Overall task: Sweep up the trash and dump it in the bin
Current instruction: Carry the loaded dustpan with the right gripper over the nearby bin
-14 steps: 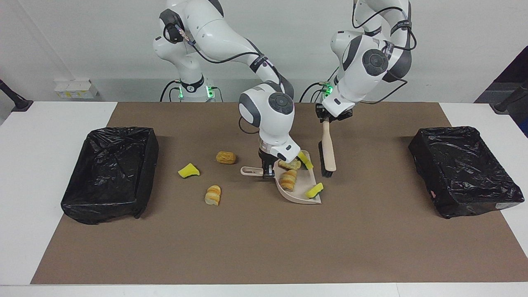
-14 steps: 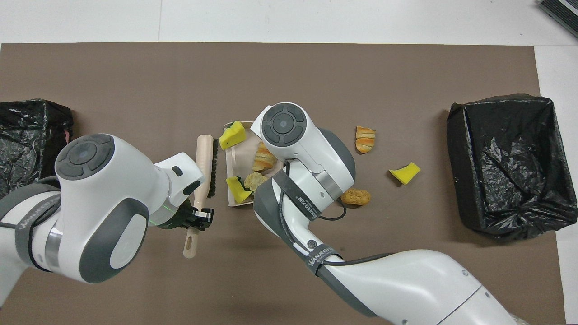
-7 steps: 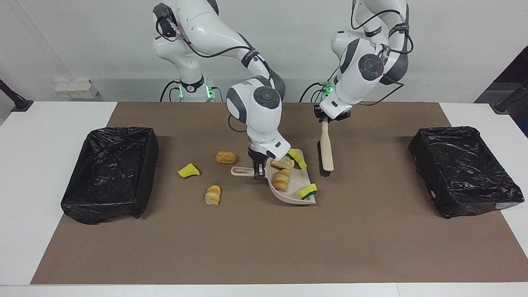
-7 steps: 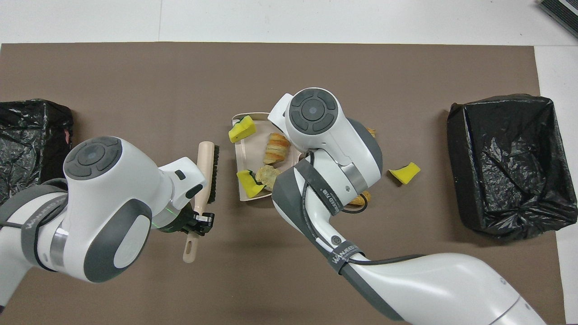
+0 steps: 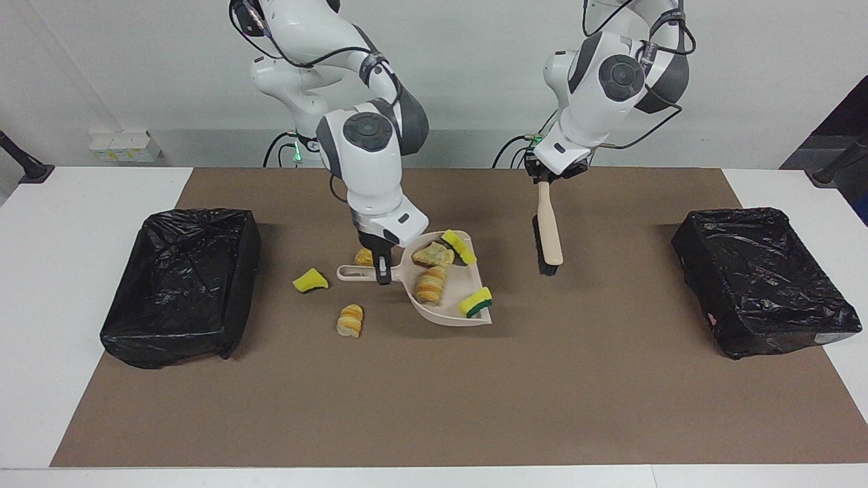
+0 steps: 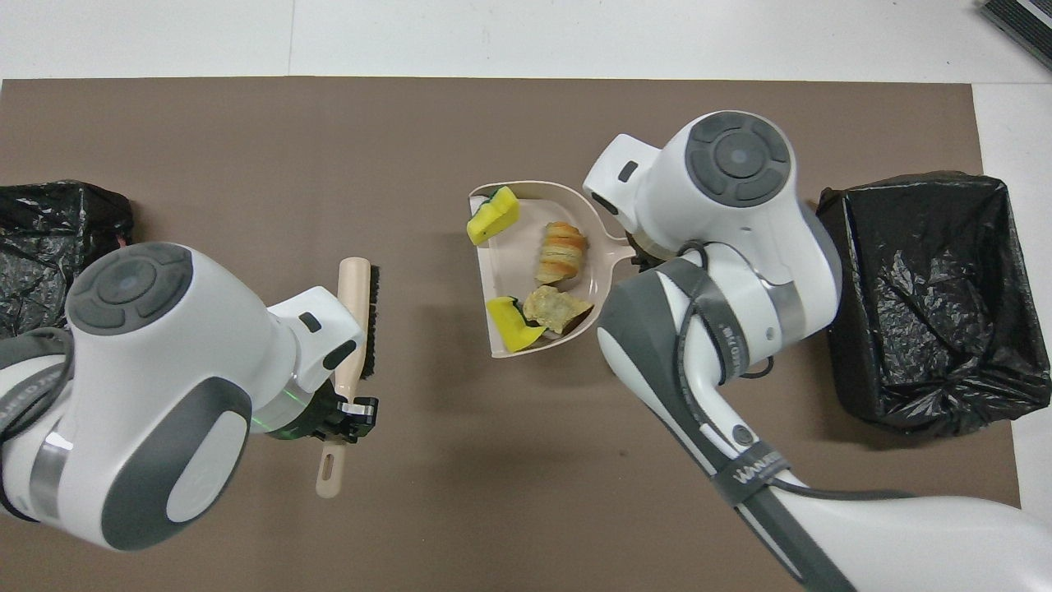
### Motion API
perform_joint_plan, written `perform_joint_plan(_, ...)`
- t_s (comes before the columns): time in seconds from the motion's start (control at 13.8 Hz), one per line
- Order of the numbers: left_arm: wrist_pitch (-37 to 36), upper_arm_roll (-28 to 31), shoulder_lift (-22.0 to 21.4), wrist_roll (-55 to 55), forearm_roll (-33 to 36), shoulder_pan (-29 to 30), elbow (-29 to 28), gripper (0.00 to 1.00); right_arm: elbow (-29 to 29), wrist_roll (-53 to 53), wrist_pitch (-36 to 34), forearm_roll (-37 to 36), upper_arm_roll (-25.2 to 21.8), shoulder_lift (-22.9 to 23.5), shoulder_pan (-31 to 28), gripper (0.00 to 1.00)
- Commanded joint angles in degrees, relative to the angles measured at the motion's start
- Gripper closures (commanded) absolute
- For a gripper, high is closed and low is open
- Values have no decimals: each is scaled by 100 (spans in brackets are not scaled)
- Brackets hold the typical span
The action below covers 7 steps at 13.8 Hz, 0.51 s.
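Beige plastic sits clenched in the right tool (image 5: pixel 383 271): it grips the dustpan (image 5: pixel 444 308) by its handle, the pan lifted over the middle of the worktop (image 5: pixel 434 407). Four scraps ride in the pan: a bread piece (image 5: pixel 431 285), a crumbly tan chunk (image 5: pixel 433 255), a yellow sponge (image 5: pixel 459 246) at the rim nearest the robots, and a green-layered sponge (image 5: pixel 477 302) at the lip. Three more scraps lie on the brown mat toward the right arm's end: a bread bit (image 5: pixel 364 257) just by the handle, a yellow wedge (image 5: pixel 310 280), and a striped piece (image 5: pixel 350 320) farther from the robots. A black-lined bin (image 5: pixel 183 285) stands at that end's edge.

The left tool (image 5: pixel 546 177) is clenched on the brush (image 5: pixel 548 230) by its wooden handle, bristles hanging down over the mat, well apart from the pan. A second bin (image 5: pixel 759 278) stands at the left arm's end.
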Motion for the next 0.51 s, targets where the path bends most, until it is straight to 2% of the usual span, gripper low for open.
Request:
perform_joint_plan(0.0,663,15,-557,-622,63,-572,-867,100,-555,-705,-134,368,70,-665,-562,100)
perform_joint_plan(0.14,1025,15,-567,-1149,45,-1047,-1238,100,-555,-1232,-354,465,70,-859,-1036,100)
perform_joint_plan(0.43,2140,15,-409,-1309,28,-1663,-2073,100,-546,-2750,-601,903,70,-1018,-2231,100)
